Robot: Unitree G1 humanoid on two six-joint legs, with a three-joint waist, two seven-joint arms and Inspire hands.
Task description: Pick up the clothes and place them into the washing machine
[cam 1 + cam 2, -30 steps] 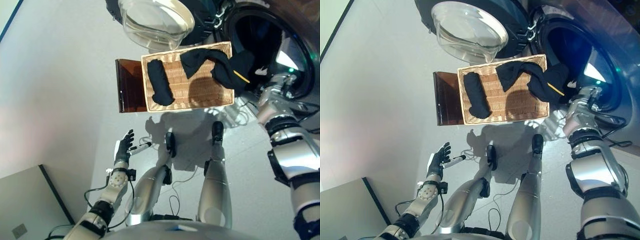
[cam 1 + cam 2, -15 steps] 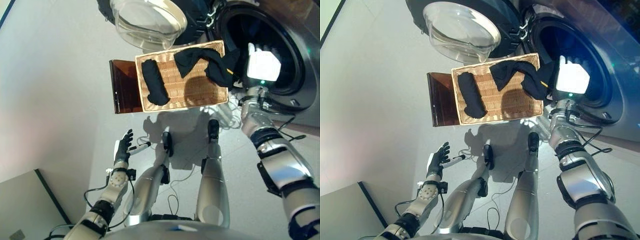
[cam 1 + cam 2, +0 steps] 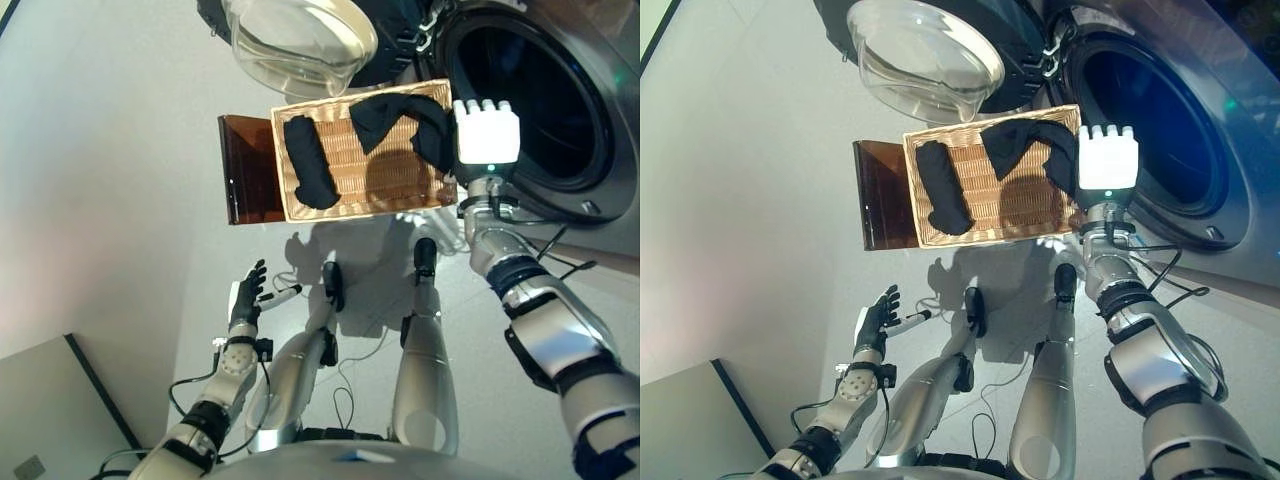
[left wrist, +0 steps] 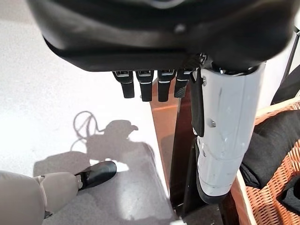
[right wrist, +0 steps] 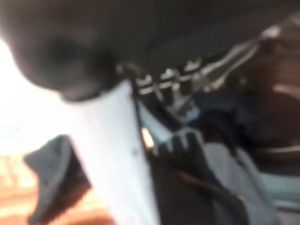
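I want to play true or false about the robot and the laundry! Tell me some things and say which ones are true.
1. The washing machine has its door open. True.
2. The wicker basket is empty. False: dark clothes lie in it, a rolled piece at one end and a spread piece at the other.
3. The right hand is up by the basket's end nearest the drum. True.
4. The left hand is holding a shirt. False: it hangs low with straight fingers and holds nothing.
5. The basket sits inside the drum. False: it sits on a brown stand in front of the machine.
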